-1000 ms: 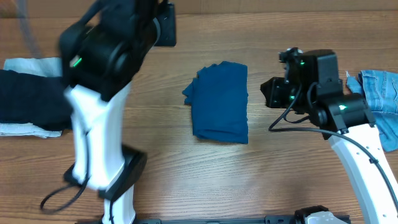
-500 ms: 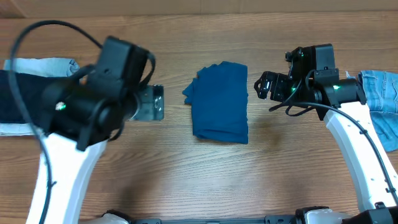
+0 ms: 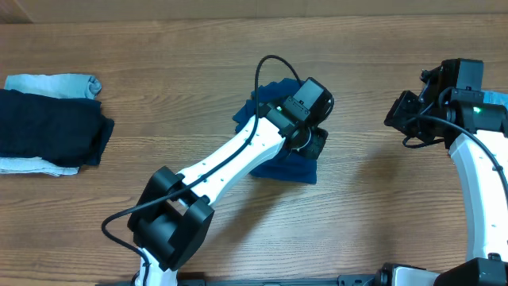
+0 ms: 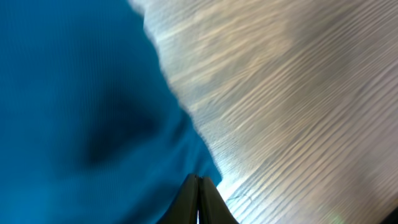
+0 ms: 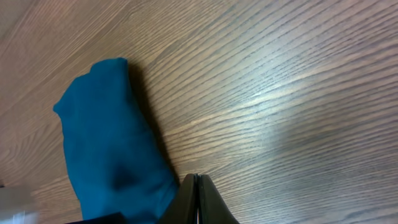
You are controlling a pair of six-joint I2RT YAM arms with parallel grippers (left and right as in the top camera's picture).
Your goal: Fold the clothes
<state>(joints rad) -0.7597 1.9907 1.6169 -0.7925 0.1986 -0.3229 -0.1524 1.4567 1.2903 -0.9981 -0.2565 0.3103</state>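
Observation:
The clothes, a royal-blue shirt, lie folded in a compact rectangle at the middle of the wooden table. My left arm reaches diagonally across it, and my left gripper sits low over its right edge. In the left wrist view the blue knit fills the left side, and the left gripper is shut, its tip at the cloth's edge with nothing seen between the fingers. My right gripper hovers over bare wood to the right of the shirt; in its own view the right gripper is shut and holds nothing.
A near-black folded garment lies at the far left on a light-blue piece and a white cloth. A strip of light-blue denim shows at the right edge behind my right arm. The left arm's base stands at the front.
The left arm has swung from the left side across onto the shirt's right edge. The right arm has drawn back to the right. Both grippers have gone from parted to shut.

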